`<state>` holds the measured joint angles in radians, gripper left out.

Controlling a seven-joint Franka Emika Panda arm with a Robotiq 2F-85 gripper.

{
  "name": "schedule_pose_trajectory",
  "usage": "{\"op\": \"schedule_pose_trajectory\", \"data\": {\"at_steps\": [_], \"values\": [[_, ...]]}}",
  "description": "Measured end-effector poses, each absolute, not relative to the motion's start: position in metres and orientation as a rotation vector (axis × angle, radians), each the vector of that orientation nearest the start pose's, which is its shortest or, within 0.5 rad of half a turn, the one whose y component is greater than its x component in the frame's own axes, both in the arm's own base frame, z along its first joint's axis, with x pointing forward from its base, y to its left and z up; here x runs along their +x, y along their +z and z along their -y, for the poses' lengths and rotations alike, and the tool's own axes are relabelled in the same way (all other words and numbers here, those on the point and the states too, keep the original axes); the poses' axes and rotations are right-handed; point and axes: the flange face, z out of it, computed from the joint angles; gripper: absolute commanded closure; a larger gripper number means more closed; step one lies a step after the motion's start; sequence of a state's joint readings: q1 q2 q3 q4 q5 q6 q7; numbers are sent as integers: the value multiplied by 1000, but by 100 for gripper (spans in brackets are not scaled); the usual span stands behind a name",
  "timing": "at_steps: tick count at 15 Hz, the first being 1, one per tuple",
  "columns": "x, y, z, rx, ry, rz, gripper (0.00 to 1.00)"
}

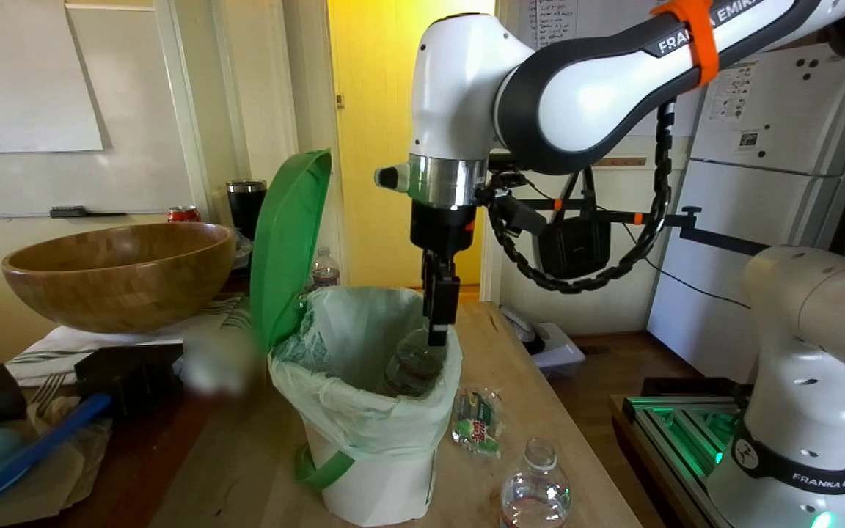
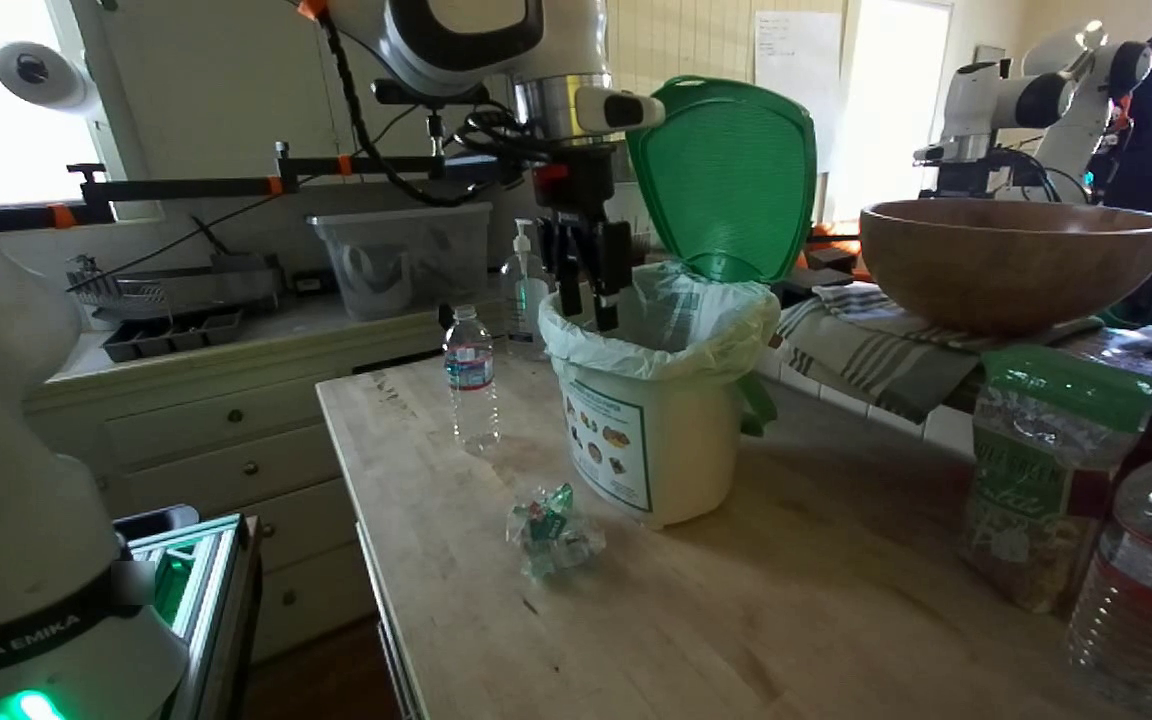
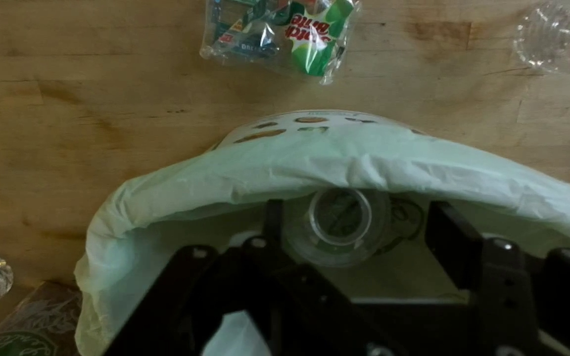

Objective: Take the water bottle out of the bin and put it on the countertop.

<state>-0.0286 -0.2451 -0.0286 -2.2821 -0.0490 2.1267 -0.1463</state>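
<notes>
The bin (image 1: 378, 488) stands on the brown countertop (image 1: 239, 462), lined with a pale plastic bag. Its green lid (image 1: 292, 242) is flipped up. The clear water bottle (image 1: 411, 367) stands inside the bin, against the wall; in an exterior view (image 2: 661, 450) the bin's wall hides it. In the wrist view I see the bottle's round mouth and shoulder (image 3: 340, 217) from above. My gripper (image 1: 437, 334) points down at the bin's mouth, just over the bottle. In the wrist view its fingers (image 3: 356, 225) are open, one on each side of the bottle's neck, apart from it.
A clear bottle (image 2: 473, 385) and a crumpled sponge package (image 2: 551, 535) are on the countertop beside the bin. Another bottle (image 2: 1146, 590) and a snack bag (image 2: 1051, 490) stand on another side. A large wooden bowl (image 1: 122, 275) sits on a towel. The raised lid and bag-lined rim surround the opening.
</notes>
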Motion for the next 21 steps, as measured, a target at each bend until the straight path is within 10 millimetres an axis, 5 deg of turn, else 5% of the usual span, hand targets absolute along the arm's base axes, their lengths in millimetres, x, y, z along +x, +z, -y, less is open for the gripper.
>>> {"op": "schedule_pose_trajectory", "data": {"at_steps": [5,13,21], "values": [[481,460,30,-3171,-137,191,93],[483,474,30,-3160,-186,184,92],[459,549,25,-3146,-435,191,92]]}}
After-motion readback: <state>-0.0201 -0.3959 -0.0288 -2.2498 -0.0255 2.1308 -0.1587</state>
